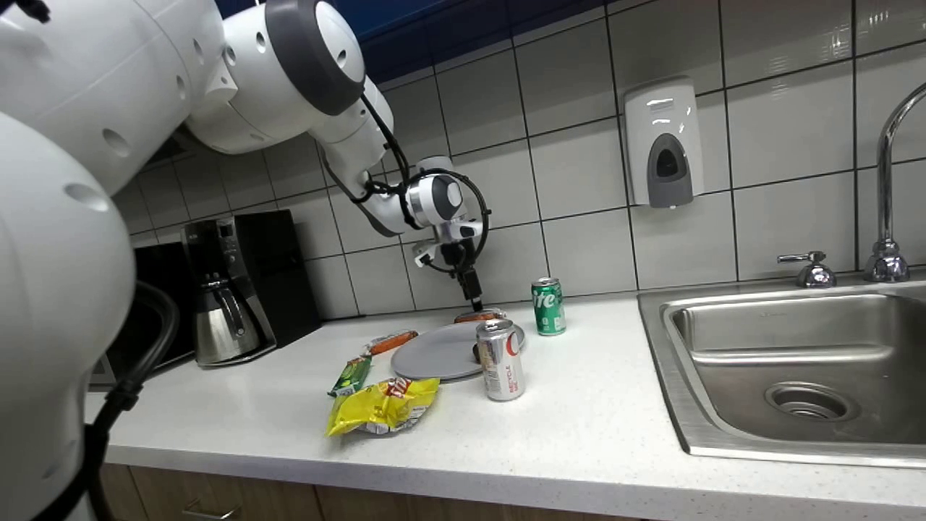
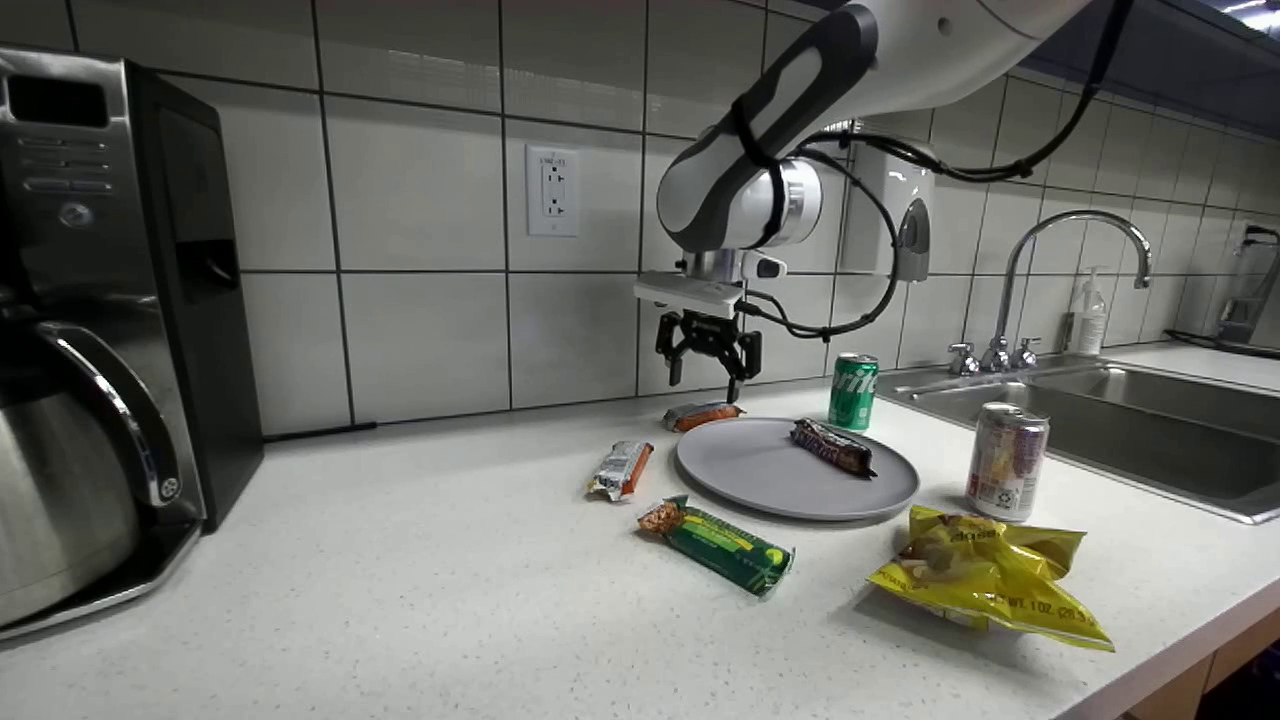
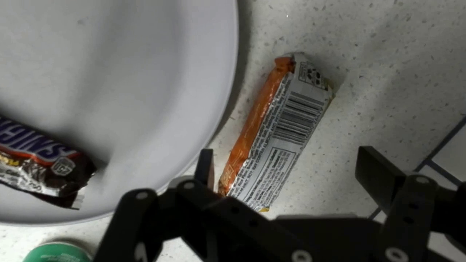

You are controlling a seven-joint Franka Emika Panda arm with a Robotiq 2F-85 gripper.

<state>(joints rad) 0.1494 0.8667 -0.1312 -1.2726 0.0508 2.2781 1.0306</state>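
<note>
My gripper (image 3: 291, 171) is open and empty, pointing down; it also shows in both exterior views (image 1: 475, 302) (image 2: 706, 382). It is above an orange and silver wrapped bar (image 3: 276, 138), which lies on the counter by the wall (image 2: 702, 415). In the wrist view the bar's lower end lies between the fingers, close to the left one; a black finger linkage partly hides this end. A grey plate (image 3: 153, 72) is just beside the bar. A Snickers bar (image 3: 40, 160) lies on the plate (image 2: 833, 447).
A green Sprite can (image 2: 853, 392) stands behind the plate, by the wall. A silver can (image 1: 500, 362) stands beside the plate. Another orange-silver bar (image 2: 620, 470), a green-wrapped bar (image 2: 725, 545) and a yellow chip bag (image 2: 985, 575) lie around it. A coffee maker (image 1: 231, 289) and sink (image 1: 680, 405) flank these.
</note>
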